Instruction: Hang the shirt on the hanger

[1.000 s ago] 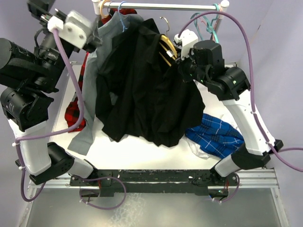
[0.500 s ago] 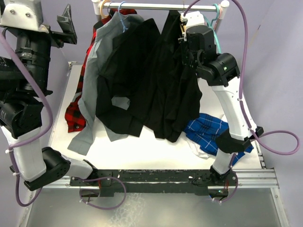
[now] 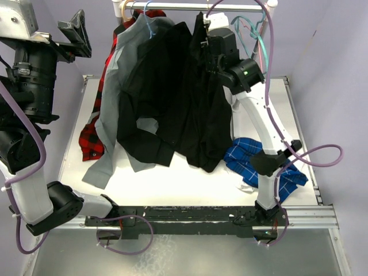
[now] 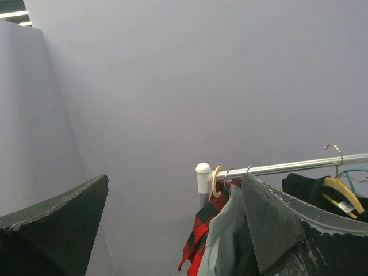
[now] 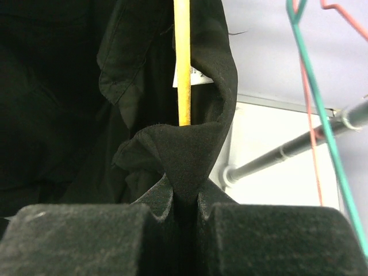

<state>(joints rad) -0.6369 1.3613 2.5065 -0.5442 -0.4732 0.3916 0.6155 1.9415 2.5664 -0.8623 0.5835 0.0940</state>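
Observation:
The black shirt (image 3: 202,109) hangs from the rail, draped over the yellow hanger (image 5: 183,69), whose thin bar runs down inside the collar. My right gripper (image 3: 206,35) is up by the rail, shut on a pinched fold of the shirt (image 5: 187,155) just below that bar. In the left wrist view the hanger (image 4: 342,195) shows over the black cloth under the rail. My left gripper (image 3: 73,33) is raised at the far left, away from the clothes, open and empty, its fingers (image 4: 63,224) spread wide.
A metal rail (image 3: 195,8) spans the back. On it hang a second black garment (image 3: 155,92), a grey shirt (image 3: 114,86) and a red checked shirt (image 3: 92,138). Teal (image 5: 322,121) and pink (image 5: 309,109) hangers hang at the rail's right end. A blue-checked shirt (image 3: 259,162) lies on the table.
My right gripper has carried the shirt back toward the rail, and the shirt now hangs straight. The left arm swung up and away to the left, then held still.

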